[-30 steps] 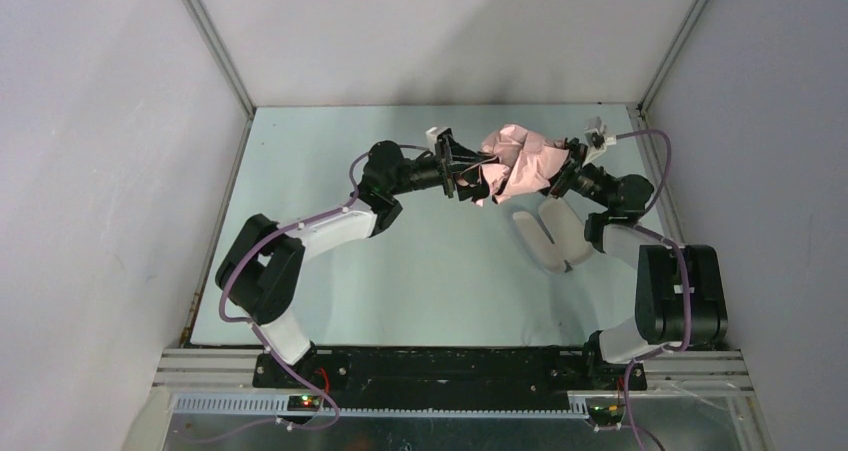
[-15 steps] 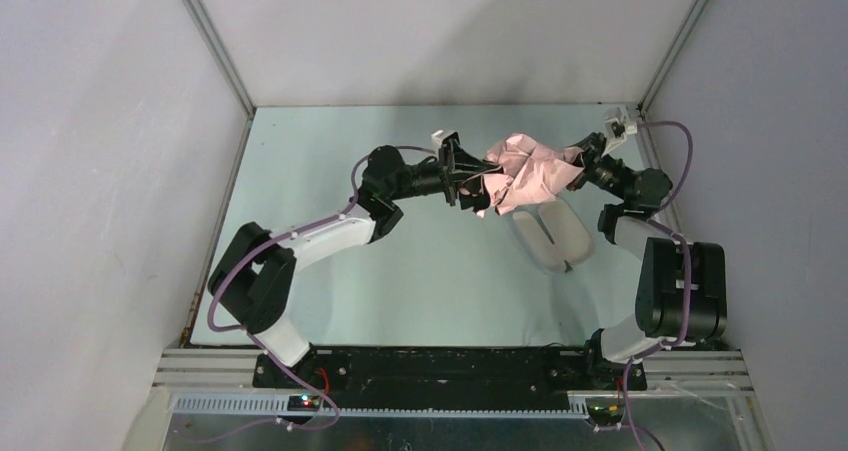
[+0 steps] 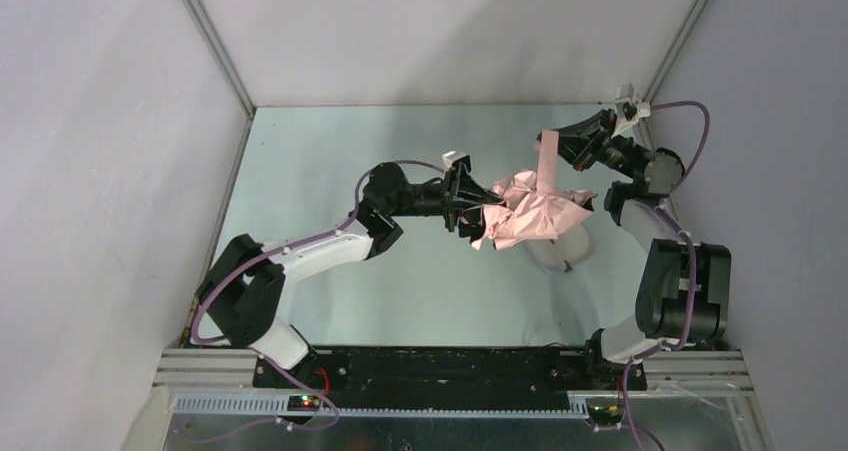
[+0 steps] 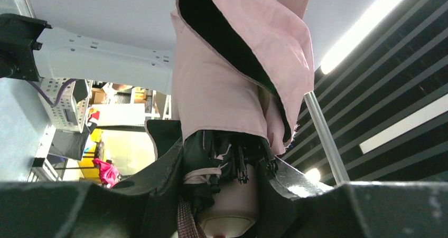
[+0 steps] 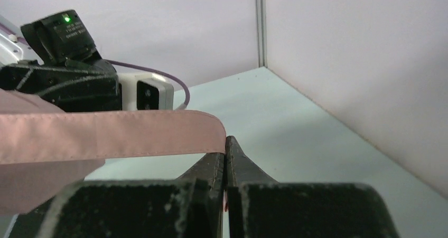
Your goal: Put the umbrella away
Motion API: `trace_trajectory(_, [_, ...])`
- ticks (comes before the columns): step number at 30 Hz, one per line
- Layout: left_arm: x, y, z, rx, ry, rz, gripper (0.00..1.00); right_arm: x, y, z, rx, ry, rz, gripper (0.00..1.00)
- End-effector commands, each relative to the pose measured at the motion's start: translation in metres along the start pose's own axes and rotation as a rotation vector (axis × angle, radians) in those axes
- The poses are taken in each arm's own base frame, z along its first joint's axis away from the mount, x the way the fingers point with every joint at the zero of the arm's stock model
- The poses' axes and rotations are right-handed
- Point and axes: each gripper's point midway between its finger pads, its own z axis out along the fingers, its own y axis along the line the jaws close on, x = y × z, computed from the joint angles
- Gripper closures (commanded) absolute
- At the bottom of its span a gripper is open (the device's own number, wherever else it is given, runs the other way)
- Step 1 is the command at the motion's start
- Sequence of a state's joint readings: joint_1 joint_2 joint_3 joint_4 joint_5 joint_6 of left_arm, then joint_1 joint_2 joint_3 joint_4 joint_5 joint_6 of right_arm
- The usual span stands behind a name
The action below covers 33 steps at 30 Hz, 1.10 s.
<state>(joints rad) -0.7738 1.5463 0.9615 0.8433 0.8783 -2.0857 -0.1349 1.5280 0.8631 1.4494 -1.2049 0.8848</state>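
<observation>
**Desk:** Pale green tabletop (image 3: 330, 221), grey walls on three sides. Which way off the jaws?

**Photographer:** Straight out ahead of the left gripper (image 3: 478, 204). Long axis in line with its fingers, handle end seated between them, clamped partway round the umbrella (image 3: 530, 216). Seemingly held off the table, with a whitish case (image 3: 568, 251) just beneath.

**Desk:** And the other side?

**Photographer:** Clenched flat, the right gripper (image 3: 553, 143), pinching the tip of the closure strap (image 3: 546, 163). Bundle below and ahead of those jaws. Strap drawn up taut, roughly square to the long axis.

**Desk:** Nearer arm?

**Photographer:** Left, gripping the body itself; right joined only through the strap. Probably turns on winding that strap round the bundle, across the axis rather than along it.

**Desk:** Look of the thing?

**Photographer:** Collapsed but untidy. Pale pink fabric bunched in loose, crumpled folds, black lining at one gaping fold, dark ribs gathered at the handle. Thin, slack cloth, apt to spring loose unless bound.
</observation>
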Motion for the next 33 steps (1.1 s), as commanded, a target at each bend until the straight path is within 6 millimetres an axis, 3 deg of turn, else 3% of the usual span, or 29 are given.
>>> trace_trajectory(1, [0.036, -0.055, -0.002, 0.008, 0.145, -0.489, 1.00, -0.048, 0.023, 0.010, -0.065, -0.041, -0.174, 1.00])
trace_trajectory(6, [0.043, -0.056, 0.005, 0.001, 0.177, -0.478, 1.00, -0.060, 0.031, 0.024, -0.116, -0.044, -0.196, 1.00])
trace_trajectory(10, [0.049, -0.056, 0.012, -0.005, 0.205, -0.467, 1.00, -0.054, 0.030, 0.038, -0.168, -0.024, -0.149, 1.00])
trace_trajectory(14, [0.053, -0.071, 0.020, 0.006, 0.245, -0.420, 1.00, -0.028, 0.024, 0.050, -0.206, 0.020, -0.024, 1.00])
trace_trajectory(19, [0.044, -0.101, 0.024, 0.039, 0.257, -0.306, 1.00, 0.007, 0.021, 0.045, -0.207, 0.090, 0.172, 1.00])
trace_trajectory(26, [-0.021, -0.127, 0.008, -0.014, 0.067, -0.094, 1.00, 0.036, 0.042, 0.028, -0.162, 0.125, 0.452, 1.00])
trace_trajectory(29, [-0.050, -0.143, -0.005, -0.022, -0.020, 0.059, 1.00, 0.040, 0.072, 0.031, -0.199, 0.153, 0.562, 1.00])
trace_trajectory(30, [-0.063, -0.138, -0.006, -0.035, -0.052, 0.071, 1.00, 0.043, 0.082, 0.033, -0.214, 0.164, 0.603, 1.00])
trace_trajectory(33, [-0.079, -0.155, -0.010, 0.021, -0.090, 0.151, 1.00, 0.038, 0.107, 0.041, -0.257, 0.180, 0.692, 1.00])
